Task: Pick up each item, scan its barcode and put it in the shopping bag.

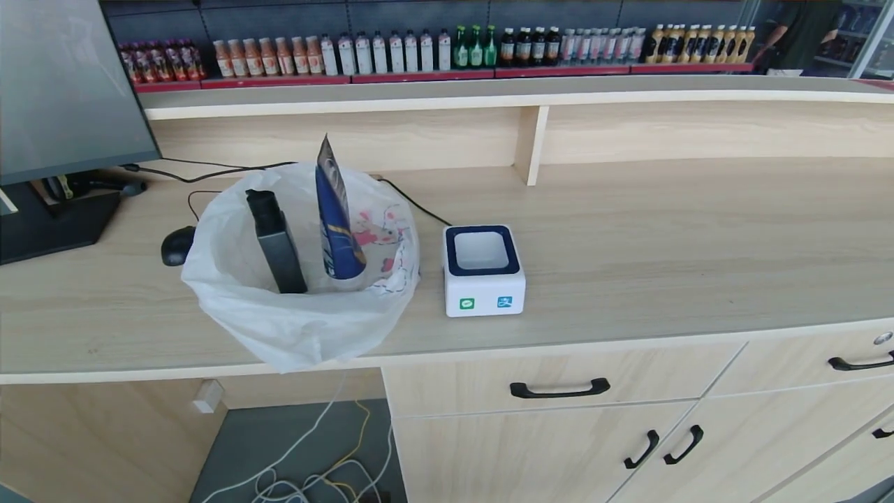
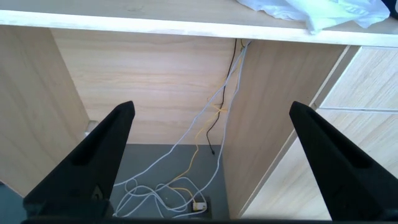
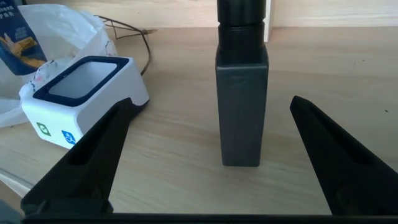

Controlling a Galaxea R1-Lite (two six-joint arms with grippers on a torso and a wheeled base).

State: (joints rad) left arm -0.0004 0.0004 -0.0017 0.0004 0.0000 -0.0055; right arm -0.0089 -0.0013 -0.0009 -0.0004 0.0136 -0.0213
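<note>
Two items, a dark bottle and a pouch, stand in the bag. Apparently a third, a grey bottle, waits on the counter before the spread, empty right gripper. The left gripper is likewise spread and empty.

Light wooden counter, drawers below with black handles. Dark monitor stood at its left end; black mouse near it. Row of bottles lined the rear shelf. Loose cables lay on the floor.
</note>
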